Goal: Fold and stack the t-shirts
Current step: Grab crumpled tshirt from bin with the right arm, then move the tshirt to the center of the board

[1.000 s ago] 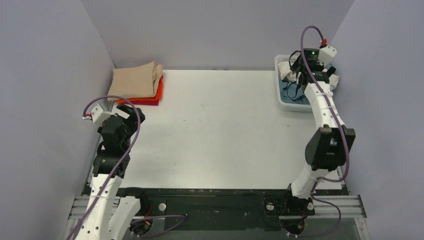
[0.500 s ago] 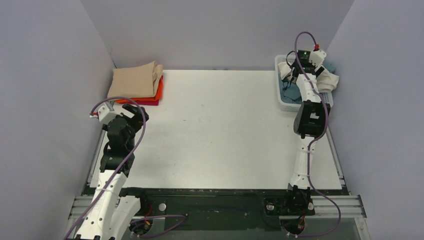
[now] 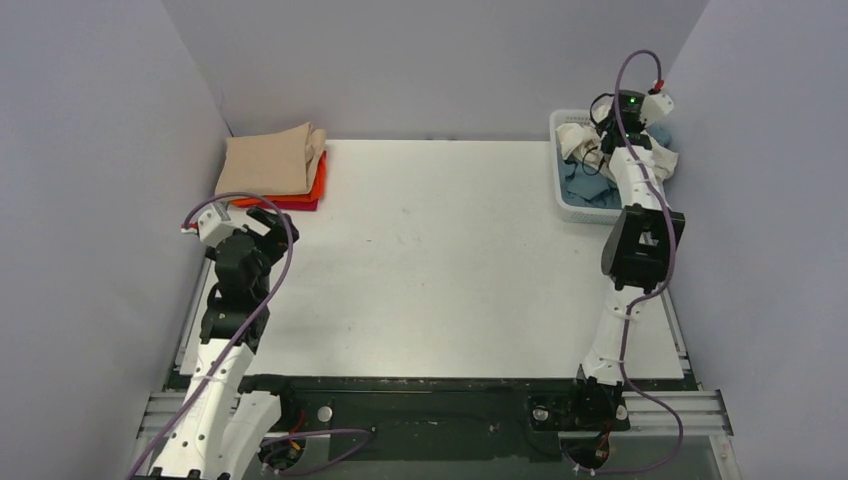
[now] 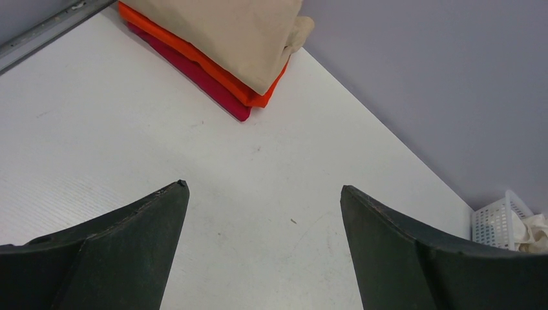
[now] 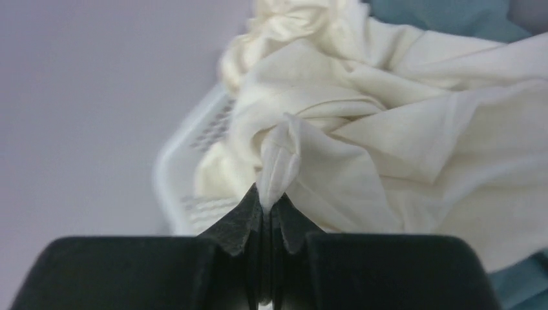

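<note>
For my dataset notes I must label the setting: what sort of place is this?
Probably a lab robot test cell, not a home: plain walls enclose a white table, the left arm and right arm are bolted to a metal rail, and t-shirts lie in a plastic basket.

The stack of folded shirts [image 3: 272, 165] sits at the far left corner of the table [image 3: 440, 270], three layers one upon another. The basket [image 3: 557, 175] stands at the far right corner, well apart from the stack. In it a bunched shirt [image 5: 362, 148] lies over another shirt [image 3: 583, 187] and spills over the right rim. My right gripper [image 5: 266, 205] is above the basket, pinching a fold of the bunched shirt. My left gripper [image 4: 262, 187] hangs near the table's left edge, just before the stack, jaws spread.
</note>
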You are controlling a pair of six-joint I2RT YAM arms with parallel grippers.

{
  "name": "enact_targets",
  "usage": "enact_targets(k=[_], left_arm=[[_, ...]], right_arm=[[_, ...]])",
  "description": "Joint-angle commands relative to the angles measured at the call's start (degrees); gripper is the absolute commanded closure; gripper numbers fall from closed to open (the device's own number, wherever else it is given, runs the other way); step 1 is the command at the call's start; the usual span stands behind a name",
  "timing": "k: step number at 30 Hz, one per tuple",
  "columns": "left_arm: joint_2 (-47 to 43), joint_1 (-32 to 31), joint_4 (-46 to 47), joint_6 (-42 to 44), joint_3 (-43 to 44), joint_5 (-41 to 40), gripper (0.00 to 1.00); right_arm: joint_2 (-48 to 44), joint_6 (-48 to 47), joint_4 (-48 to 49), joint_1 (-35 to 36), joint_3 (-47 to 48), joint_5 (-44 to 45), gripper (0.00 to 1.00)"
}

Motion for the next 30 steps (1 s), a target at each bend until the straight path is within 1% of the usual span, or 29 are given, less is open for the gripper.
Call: enact_targets(k=[1, 2, 3, 4, 5, 6, 7, 8, 9, 10, 13, 15, 17, 19, 20, 21, 22, 24, 30], left_arm=[[-3.7, 0.3, -0.4, -0.4, 3.3, 2.0, 0.01], [-4.1, 0.3, -0.6, -0.5, 3.4, 2.9, 0.01], [-4.8, 0.3, -1.2, -0.7, 3.6, 3.2, 0.01], [-5.1, 0.3, -1.7, -0.7, 3.9, 3.5, 0.01], [-5.7, 0.3, -3.1, -1.1, 4.6, 3.6, 0.01], [-6.1, 0.3, -3.8, -1.9, 4.9, 3.6, 0.01], [-6.6, 0.3, -5.0, -2.4, 5.5, 3.7, 0.01], [-6.9, 0.3, -5.4, -2.8, 5.7, 4.6, 0.01], [-7.4, 0.3, -5.9, -3.0, 6.1, 6.1, 0.01], [-7.6, 0.3, -6.4, -3.8, 6.3, 6.7, 0.01], [-9.2, 0.3, -8.6, -5.7, 6.5, 9.1, 0.01], [-10.2, 0.3, -9.3, -6.6, 6.2, 10.7, 0.01], [-11.4, 0.3, -9.7, -7.0, 5.9, 12.4, 0.01], [-12.6, 0.3, -10.5, -7.4, 5.9, 13.0, 0.02], [-13.0, 0.3, -11.1, -7.6, 6.2, 13.0, 0.02], [-13.7, 0.3, -11.6, -7.7, 6.3, 12.8, 0.02], [-14.1, 0.3, -12.6, -7.9, 6.7, 12.6, 0.02], [-15.0, 0.3, -14.1, -8.0, 7.5, 12.3, 0.02], [-17.2, 0.3, -19.2, -8.3, 9.8, 11.6, 0.02]], right_arm=[[-17.1, 13.2, 6.3, 2.0, -7.3, -11.6, 1.00], [-20.7, 16.0, 10.0, 2.1, -12.5, -13.6, 1.00], [-22.7, 19.0, 14.2, 3.1, -16.0, -17.7, 1.00], [-26.4, 19.3, 21.0, 3.9, -20.9, -18.5, 1.00], [-28.1, 18.0, 21.4, 6.0, -21.7, -18.1, 1.00], [-31.0, 15.8, 18.6, 7.1, -20.9, -17.8, 1.00], [-32.0, 10.9, 16.0, 9.8, -19.7, -16.6, 1.00], [-34.2, 8.4, 11.2, 13.0, -16.6, -15.9, 1.00], [-35.3, 4.5, 9.2, 14.5, -15.2, -15.0, 1.00], [-37.1, 2.9, 6.1, 17.2, -12.3, -14.8, 1.00], [-40.6, -2.2, 1.0, 21.9, -5.1, -15.4, 1.00], [-41.8, -2.4, -2.3, 24.6, -0.2, -17.3, 1.00], [-42.1, -1.0, -2.8, 27.3, 6.4, -19.8, 1.00], [-42.0, 0.4, -2.3, 30.7, 10.9, -23.0, 1.00], [-41.8, 0.6, -2.2, 33.7, 12.2, -24.0, 1.00], [-41.6, 0.7, -2.1, 35.1, 14.3, -24.1, 1.00], [-41.6, 0.6, -1.8, 38.0, 14.9, -23.7, 1.00], [-41.2, 0.2, 0.1, 41.4, 15.9, -23.8, 1.00], [-38.5, 1.2, 5.0, 46.7, 16.3, -20.3, 1.00]])
